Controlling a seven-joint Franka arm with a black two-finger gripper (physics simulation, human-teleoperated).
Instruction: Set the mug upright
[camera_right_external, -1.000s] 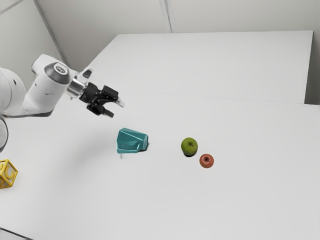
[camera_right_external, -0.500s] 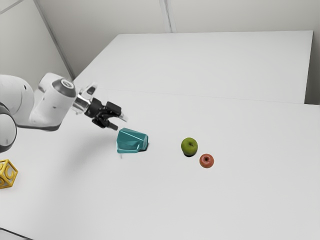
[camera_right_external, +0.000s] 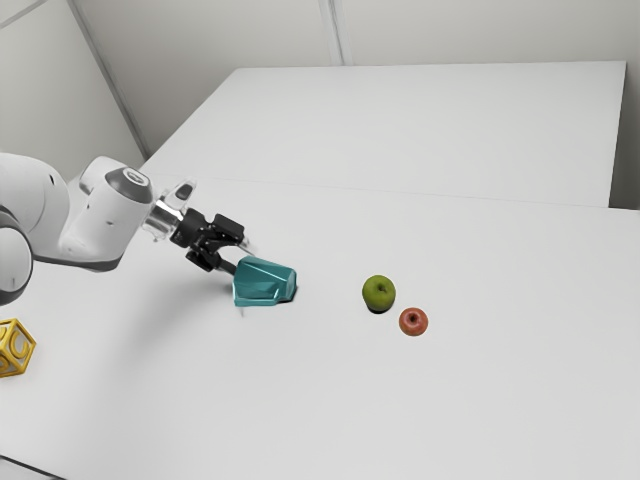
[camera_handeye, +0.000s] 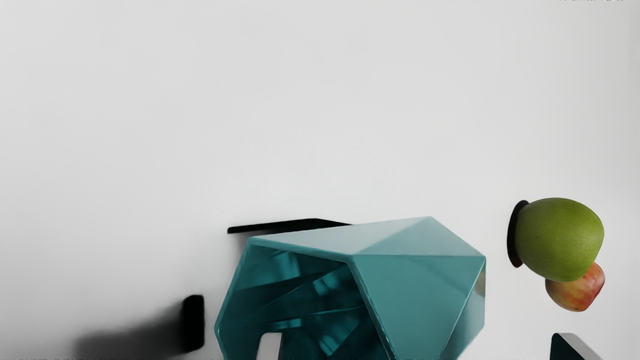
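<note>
1. I have the gripper (camera_right_external: 240, 259) down low at the mug's open end, on the exterior view's left of it, with the arm (camera_right_external: 105, 215) reaching in from that same side.

2. My two fingers stand wide apart, with nothing clamped between them. From the hand's camera, one fingertip (camera_handeye: 270, 346) overlaps the dark of the mug's mouth, and the other lies out past the mug's far wall and base, over bare tabletop.

3. The teal mug (camera_right_external: 264, 283) is lying on its side on the white table (camera_right_external: 450, 400). Its mouth faces the gripper, roughly toward the exterior view's left, and its base points toward the fruit. Its walls are faceted, and I can see some way inside from the hand.

4. I think that nearer fingertip is at or just above the rim, but the angle is poor and I can't tell whether it is inside the mouth or touching anything.

5. Beyond the mug's base, well apart from it toward the exterior view's right, sits a green apple (camera_right_external: 379, 293). A red apple (camera_right_external: 414, 321) is just beside it, partly hidden behind the green one from my hand camera.

6. A yellow openwork block (camera_right_external: 14, 348) is at the exterior view's left edge, partly cut off.
</note>
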